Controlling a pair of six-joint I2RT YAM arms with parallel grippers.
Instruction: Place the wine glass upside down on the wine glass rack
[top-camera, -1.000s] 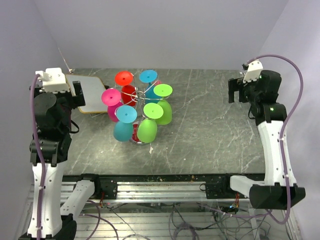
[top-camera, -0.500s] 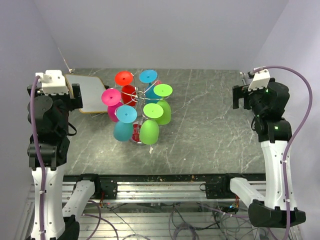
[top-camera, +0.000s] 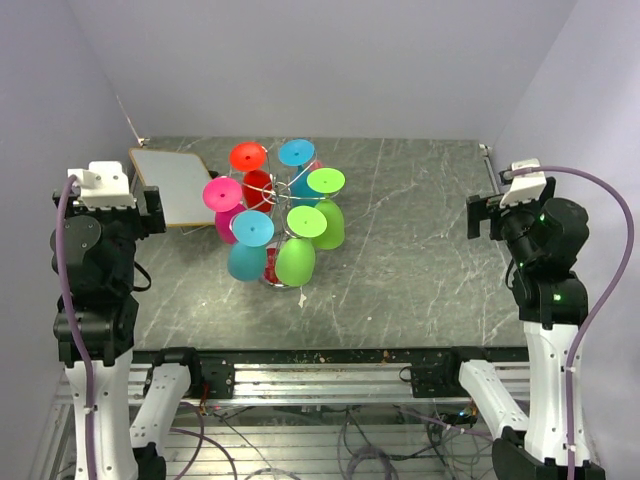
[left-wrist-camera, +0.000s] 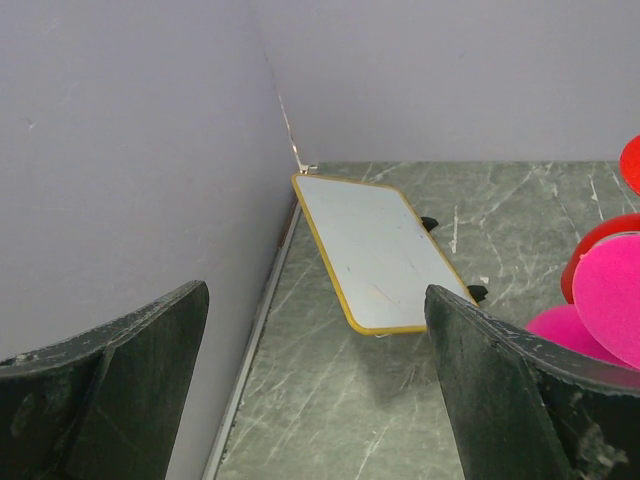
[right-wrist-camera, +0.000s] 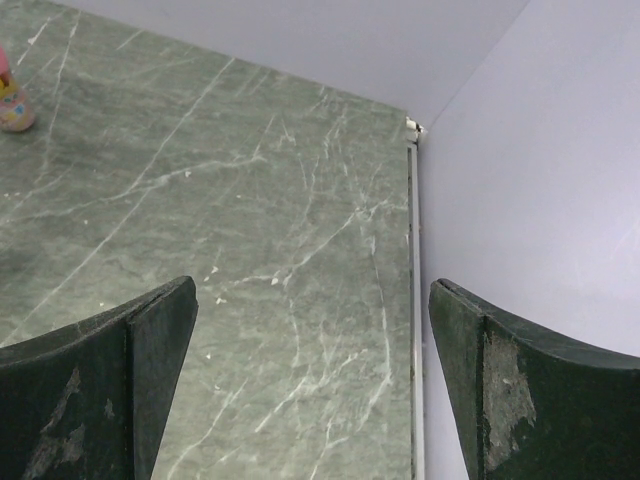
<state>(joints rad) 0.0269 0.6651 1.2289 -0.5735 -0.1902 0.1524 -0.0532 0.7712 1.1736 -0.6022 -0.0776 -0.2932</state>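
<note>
The wine glass rack (top-camera: 283, 189) is a silver wire stand at the table's middle left. Several coloured wine glasses hang on it upside down: red (top-camera: 248, 156), blue (top-camera: 297, 152), pink (top-camera: 222, 194), green (top-camera: 306, 221) and others. My left gripper (top-camera: 151, 210) is open and empty, raised near the left wall, left of the rack. In the left wrist view (left-wrist-camera: 315, 400) the pink glass (left-wrist-camera: 608, 300) shows at the right edge. My right gripper (top-camera: 481, 216) is open and empty, raised near the right wall; it is also seen in the right wrist view (right-wrist-camera: 310, 390).
A white board with a yellow rim (top-camera: 170, 184) stands tilted at the back left, between my left gripper and the rack; it also shows in the left wrist view (left-wrist-camera: 375, 245). Walls close in the table on the left, back and right.
Both arms have drawn back and outward, away from the rack. The left gripper is still beside the white board; the right gripper has moved toward the right wall. The glasses have not moved.
</note>
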